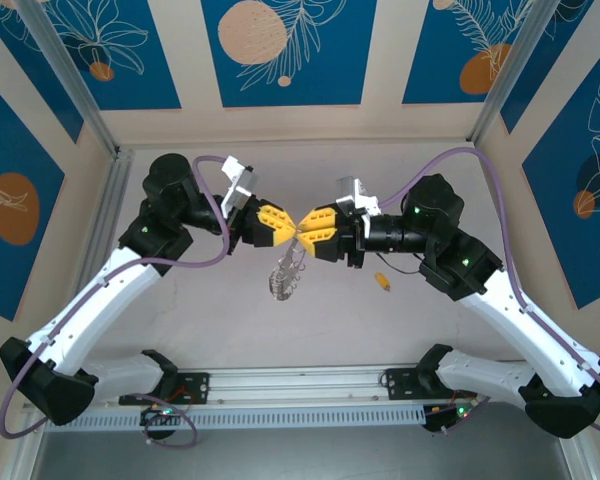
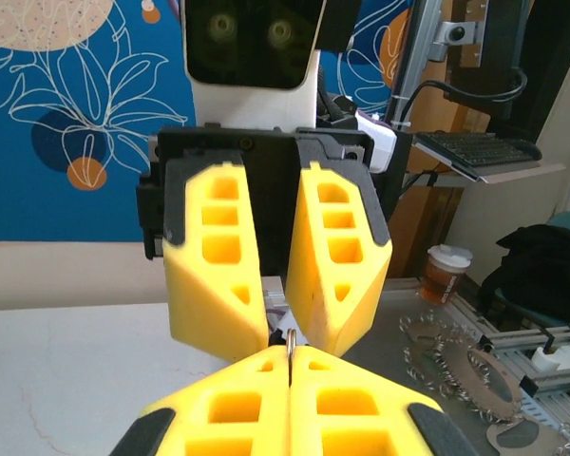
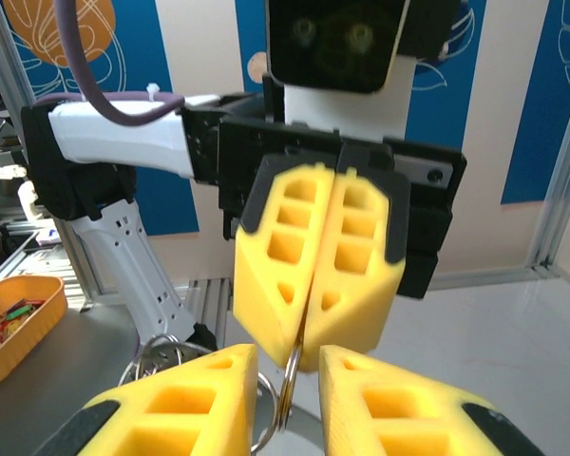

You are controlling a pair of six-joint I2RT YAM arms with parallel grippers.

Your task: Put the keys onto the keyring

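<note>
Over the pale table (image 1: 210, 320) my two grippers meet nose to nose. My left gripper (image 2: 290, 355) is pinched tight on the top edge of the keyring (image 1: 288, 276). The hoop hangs below my fingertips, its fringe of silvery wire rings toward the table. My right gripper (image 3: 287, 361) stands narrowly parted, a finger on either side of the wire, not gripping. The yellow-orange key (image 1: 382, 281) lies on the table off to my right, apart from the hoop. It is nearer my right arm, so I judge that arm should fetch it.
</note>
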